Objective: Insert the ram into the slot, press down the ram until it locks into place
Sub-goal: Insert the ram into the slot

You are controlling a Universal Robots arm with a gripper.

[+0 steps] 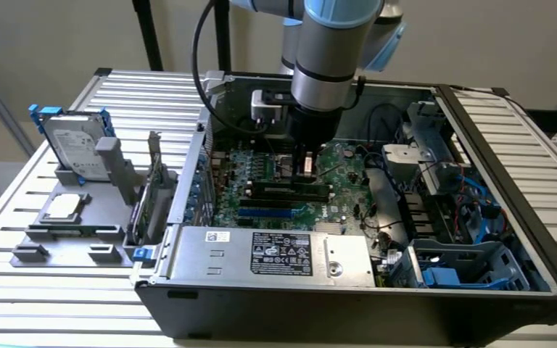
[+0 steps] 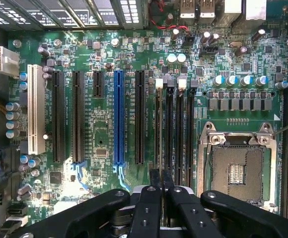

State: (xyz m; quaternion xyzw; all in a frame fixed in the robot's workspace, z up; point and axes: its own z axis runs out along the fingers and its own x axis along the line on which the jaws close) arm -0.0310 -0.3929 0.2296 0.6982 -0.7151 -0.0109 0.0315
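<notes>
**Claw over the memory sockets, long axes lined up**

The open computer case (image 1: 356, 319) is noted lying on its side on the slatted desk (image 1: 27, 290). The arm is lowered into it from above. The claw (image 1: 307, 168) is seen low over the green board (image 2: 104, 163), near the middle of the case.

Claw state: in the wrist view the two fingertips (image 2: 155, 181) are drawn almost together, with a thin dark gap left between them. Nothing is plainly made out in that gap.

Ram: in the exterior view a long dark stick, taken to be the ram (image 1: 289, 190), is seen lying along the black sockets, directly under the claw and just short of its tips. Its long axis runs from the exterior view's left to its right. Whether its top edge is touched or caught by the tips cannot be told.

Key relation: in the wrist view the four black sockets (image 2: 174, 129) are seen side by side, running straight away from the fingertips, beside the square processor socket (image 2: 238, 168). The gap between the tips is lined up with the sockets' length, so the stick's broad faces would be met by the fingers. The claw is judged to sit about mid-length of the stick, with the ram straight below it, not off to a side.
</notes>
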